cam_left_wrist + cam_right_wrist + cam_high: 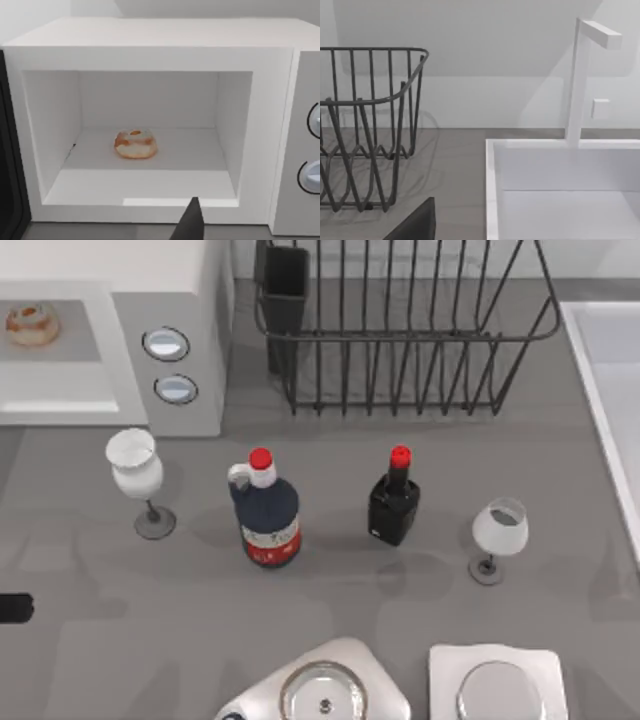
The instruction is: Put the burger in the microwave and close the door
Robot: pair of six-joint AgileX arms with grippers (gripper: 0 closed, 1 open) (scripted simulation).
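Grey counter (330, 590) is spreading across the scene beneath a pale back wall, and it is carrying everything under inspection. Largest item: the microwave (215, 350) is sitting at the counter's far left corner, its cavity standing open toward the left arm's camera. The door (9, 175) is hanging swung out at the cavity's side, showing as a dark edge cut off by the frame; its handle is not visible. A wire dish rack (400, 340) is occupying the far middle, and a white sink (560, 185) with its tap is lying at the right edge. Mid-counter, a dark jug with a red cap (266, 510), a small black bottle (394, 500) and two wine glasses (135, 475) (498, 532) are standing well apart. The burger (135, 144) is resting inside the microwave, on the cavity floor toward its rear. The left pincer (189, 222) is hovering just outside the opening, with the burger lying straight ahead of it and the door off to one side; one dark fingertip is showing, so whether it is wide or narrow cannot be told. Judgement: the placing looks done, and the coming move depends on the left arm, the nearer one, reaching across to the door. The right pincer (415, 225) is idling near the rack and sink, its spread likewise indeterminate.
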